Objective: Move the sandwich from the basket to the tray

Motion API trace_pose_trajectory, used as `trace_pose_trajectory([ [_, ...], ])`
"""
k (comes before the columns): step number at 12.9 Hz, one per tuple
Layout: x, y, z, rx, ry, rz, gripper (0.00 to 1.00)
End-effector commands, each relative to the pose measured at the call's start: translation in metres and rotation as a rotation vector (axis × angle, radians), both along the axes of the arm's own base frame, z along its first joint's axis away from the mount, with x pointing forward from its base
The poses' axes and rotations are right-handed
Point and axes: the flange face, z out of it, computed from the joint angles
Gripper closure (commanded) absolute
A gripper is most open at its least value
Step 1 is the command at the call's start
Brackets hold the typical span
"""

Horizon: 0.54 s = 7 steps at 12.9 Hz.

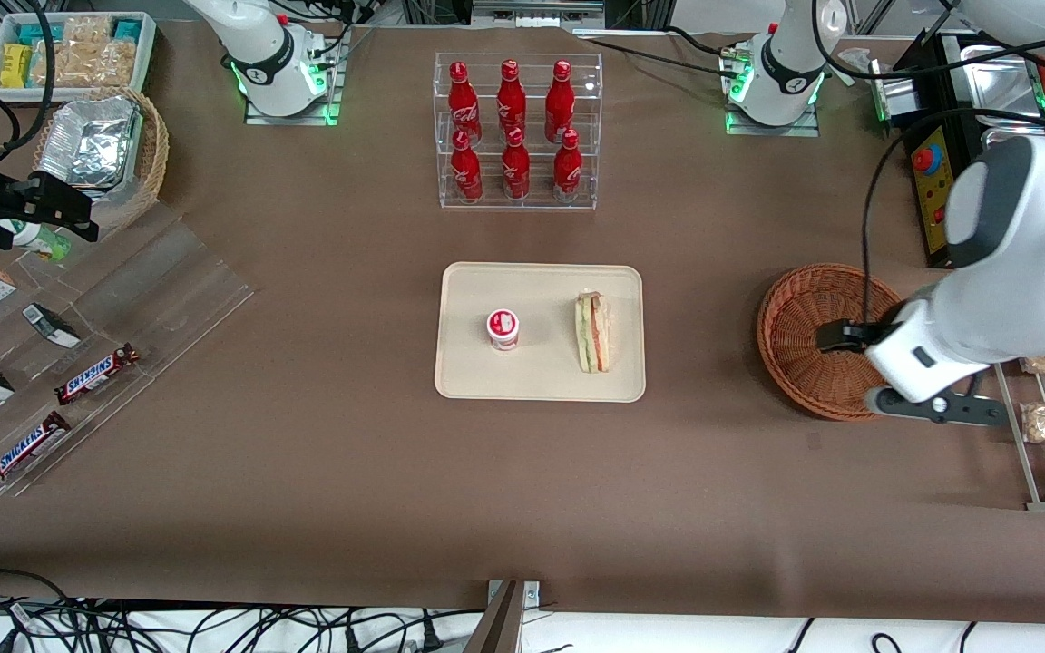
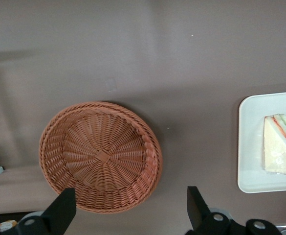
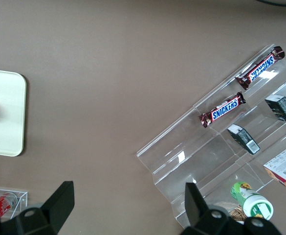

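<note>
Franka left arm's two-finger gripper (image 1: pixel 940 405) is pictured hanging above the round, shallow, reddish-brown woven wicker basket (image 1: pixel 815 313), fingers spread wide apart w/ nothing between them, as shown in the left wrist view. The basket (image 2: pixel 100 155) is seen bare inside; only its woven floor is visible.

The triangular wedge sandwich of white bread w/ green, red and pink filling, in clear wrap (image 1: pixel 592 332), is found lying on the flat rectangular cream-beige tray w/ rounded corners and low rim (image 1: pixel 541 381), toward the working arm's end of it, resting on a flat side w/ layers showing. It is judged to have been set there so it stays stable and inside the rim. A small red-and-white round cup (image 1: pixel 502 328) is stood upright beside it on the same tray, apart from the sandwich.

The task appears done: sandwich on tray, basket vacated, gripper clear of both, approx. over the basket's middle.

Farther from the front camera, red bottles in a clear acrylic rack (image 1: pixel 517 136) are left untouched.
</note>
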Motion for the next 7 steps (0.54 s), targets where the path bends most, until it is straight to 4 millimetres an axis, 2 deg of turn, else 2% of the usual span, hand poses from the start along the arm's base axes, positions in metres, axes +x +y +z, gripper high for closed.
trace_pose_trajectory([
  [1,-0.002,0.0205,0.0111,-0.068,0.007,-0.079,0.0],
  [2,-0.0011,0.0269,0.0111,-0.071,0.004,-0.083,0.0],
  [3,-0.0011,0.0227,0.0118,-0.069,0.001,-0.09,0.0],
  [7,-0.0004,0.0269,0.012,-0.065,-0.002,-0.084,0.0],
])
